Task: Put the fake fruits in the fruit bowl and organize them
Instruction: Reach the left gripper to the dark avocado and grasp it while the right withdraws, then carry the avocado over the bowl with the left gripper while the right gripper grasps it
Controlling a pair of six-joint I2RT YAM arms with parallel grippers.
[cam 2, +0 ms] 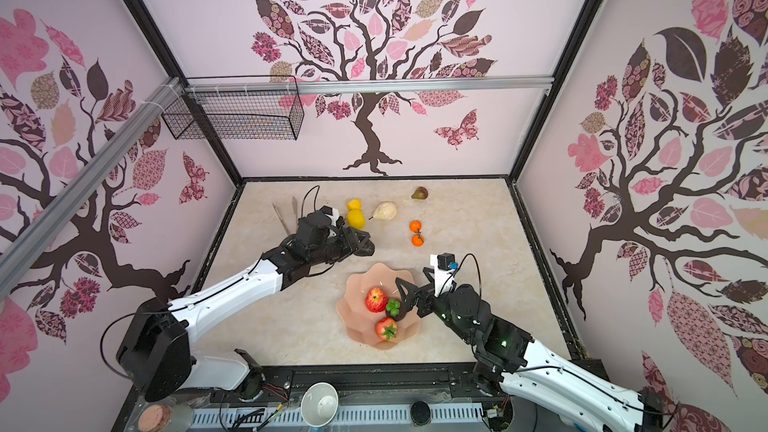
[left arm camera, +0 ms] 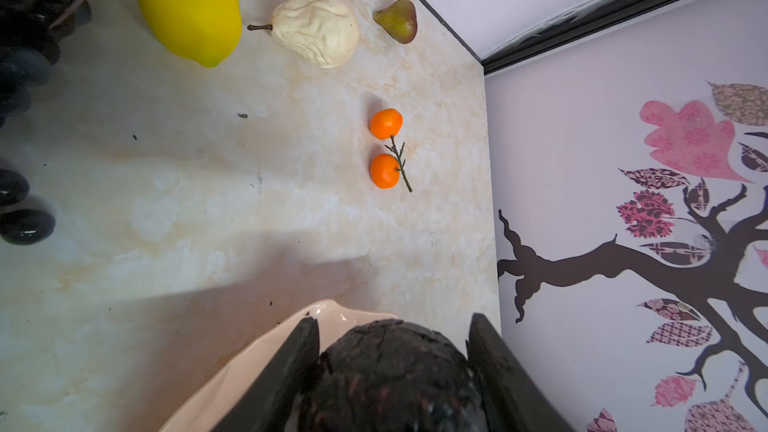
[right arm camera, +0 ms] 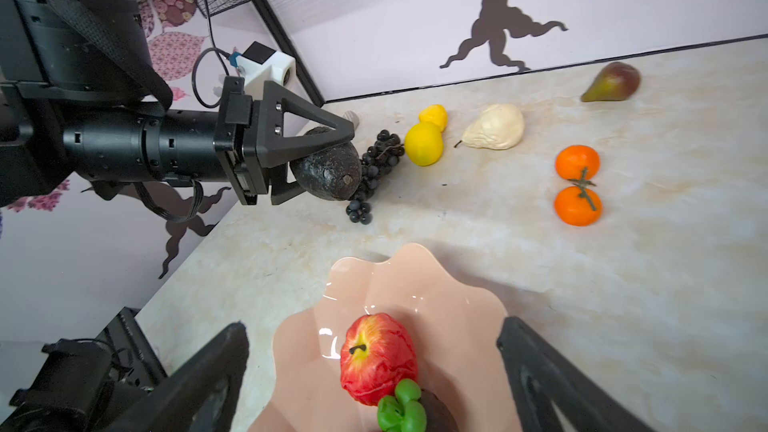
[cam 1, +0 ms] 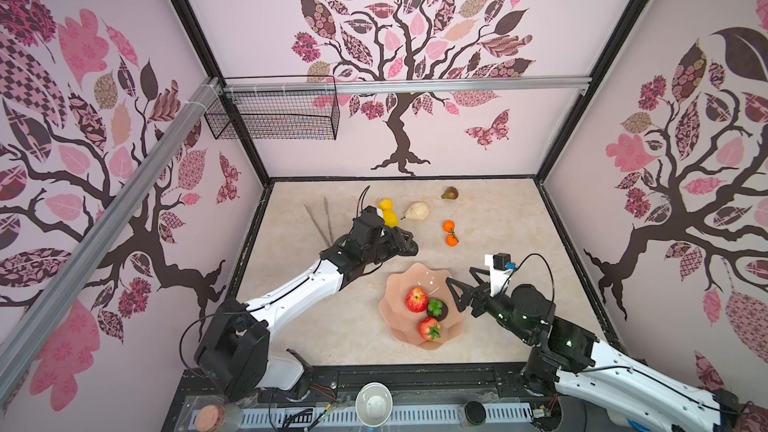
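1. The left end effector (right arm camera: 326, 157) is clamped on a dark avocado (right arm camera: 332, 176), with one finger on each side of the fruit.
2. In both top views it holds the avocado off the surface (cam 1: 332, 326), close to the far rim of the fruit bowl (cam 1: 395, 284). The left wrist view shows that rim just under the fingers (left arm camera: 291, 367).
3. The right end effector (cam 1: 459, 276) hangs over the right side of the bowl. Its jaws are spread wide and hold nothing.
4. Three fruits lie in the peach-pink bowl:
   - a red apple (cam 1: 416, 299);
   - a dark mangosteen (cam 1: 437, 310) with a green cap, touching the apple;
   - a red fruit with a green leafy top (cam 1: 430, 328), near the front rim.
5. A black grape bunch (right arm camera: 374, 172) lies on the surface just behind the avocado in the right wrist view. The left arm hides it in the top views.
6. A yellow lemon (cam 1: 390, 216) and a small yellow fruit (cam 1: 385, 204) sit together beside the grapes. A cream pear (cam 1: 417, 211) lies just to their right.
7. A green-brown pear (cam 1: 450, 192) lies near the back wall, apart from the others.
8. Two oranges (cam 1: 450, 232) on one twig rest behind the bowl, towards the right.
9. Thin metal tongs (cam 1: 320, 218) lie at the far left of the surface.
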